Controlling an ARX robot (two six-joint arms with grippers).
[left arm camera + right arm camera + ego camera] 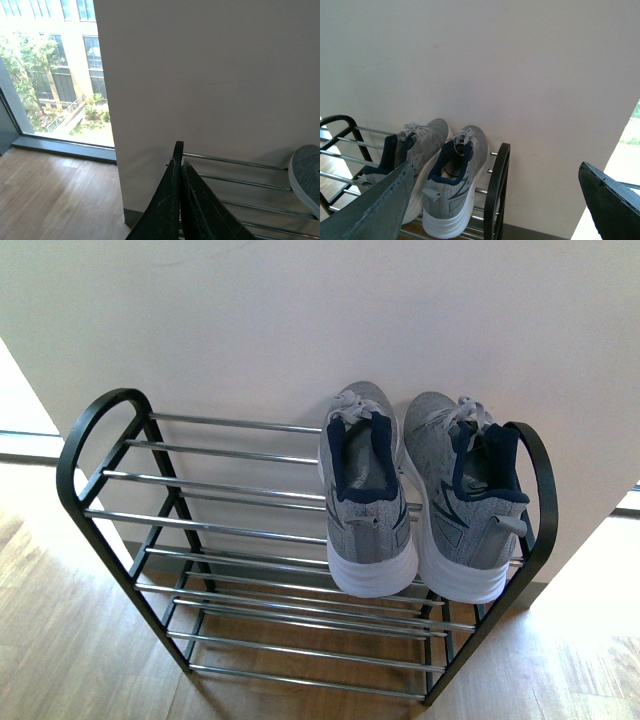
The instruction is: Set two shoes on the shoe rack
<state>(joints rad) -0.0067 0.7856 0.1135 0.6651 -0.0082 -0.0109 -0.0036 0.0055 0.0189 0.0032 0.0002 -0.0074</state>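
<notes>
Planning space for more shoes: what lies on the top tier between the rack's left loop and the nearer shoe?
Nothing: the front view shows only bare chrome bars between the loop and that shoe.

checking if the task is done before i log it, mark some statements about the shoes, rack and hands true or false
1. The two grey knit sneakers with white soles rest on the top tier of the black metal shoe rack with chrome bars. True.
2. The sneakers sit at the rack's left end. False: they sit at its right end.
3. Their toes point toward the white wall. True.
4. The right hand grips a sneaker. False: it is open and empty.
5. The left hand is shut. True.
</notes>
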